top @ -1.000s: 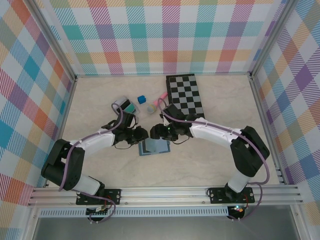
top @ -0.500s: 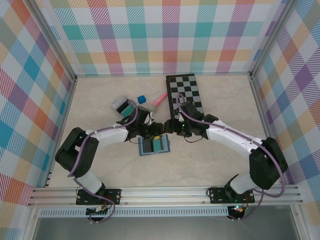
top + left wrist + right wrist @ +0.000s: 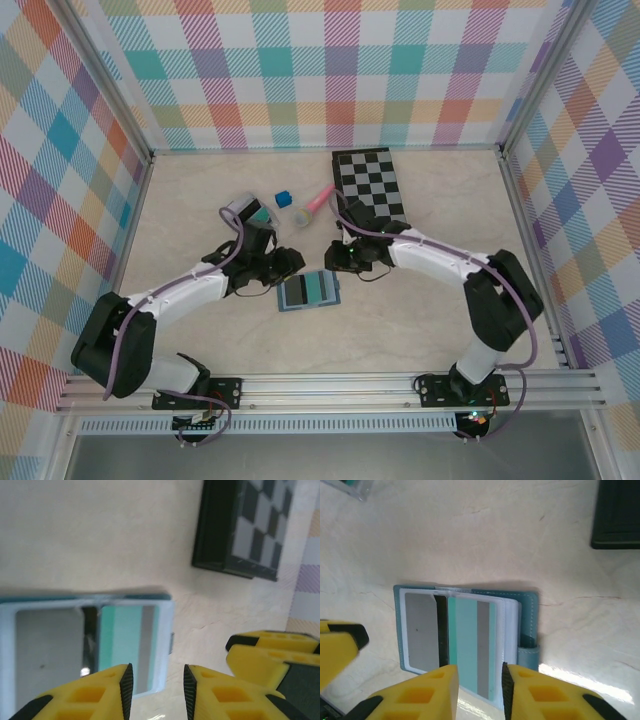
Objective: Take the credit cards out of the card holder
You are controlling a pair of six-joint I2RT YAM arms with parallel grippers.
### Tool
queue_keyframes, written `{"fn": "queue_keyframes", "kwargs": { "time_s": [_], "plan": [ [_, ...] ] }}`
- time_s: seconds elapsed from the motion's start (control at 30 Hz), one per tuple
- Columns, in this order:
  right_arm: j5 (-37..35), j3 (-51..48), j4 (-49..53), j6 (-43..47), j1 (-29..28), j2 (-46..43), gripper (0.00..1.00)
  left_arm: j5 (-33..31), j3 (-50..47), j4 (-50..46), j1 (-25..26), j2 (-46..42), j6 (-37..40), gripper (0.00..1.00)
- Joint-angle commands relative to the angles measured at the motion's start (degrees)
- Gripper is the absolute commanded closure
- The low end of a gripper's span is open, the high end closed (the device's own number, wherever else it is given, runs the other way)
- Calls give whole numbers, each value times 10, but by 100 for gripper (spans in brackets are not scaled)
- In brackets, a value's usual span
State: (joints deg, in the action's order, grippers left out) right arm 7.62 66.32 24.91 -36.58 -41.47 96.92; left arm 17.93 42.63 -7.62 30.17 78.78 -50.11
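Card holder (image 3: 529, 615) — near right gripper (image 3: 479, 672)

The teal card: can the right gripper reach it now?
Probably yes: the holder lies open, the teal card faces up, and the right gripper hangs close over it, nothing between.

Pastel plaid walls (image 3: 300, 70) are enclosing a pale, marble-veined surface (image 3: 420, 320) on three sides. Aluminium rails (image 3: 330, 385) are running along its near edge, and soft light is glaring off the beige top.
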Motion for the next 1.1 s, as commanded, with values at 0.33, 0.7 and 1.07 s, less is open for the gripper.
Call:
{"fn": "queue_keyframes", "kwargs": {
  "time_s": [0.33, 0.7, 1.07],
  "plan": [
    [44, 52, 42, -2, -11, 104, 82, 66, -31, 71, 1, 70, -30, 77],
    [7, 51, 53, -19, -11, 135, 84, 73, -30, 89, 2, 124, -30, 79],
    [42, 33, 33, -34, -6, 158, 84, 97, -38, 112, 0, 161, -6, 77]
  ]
}}
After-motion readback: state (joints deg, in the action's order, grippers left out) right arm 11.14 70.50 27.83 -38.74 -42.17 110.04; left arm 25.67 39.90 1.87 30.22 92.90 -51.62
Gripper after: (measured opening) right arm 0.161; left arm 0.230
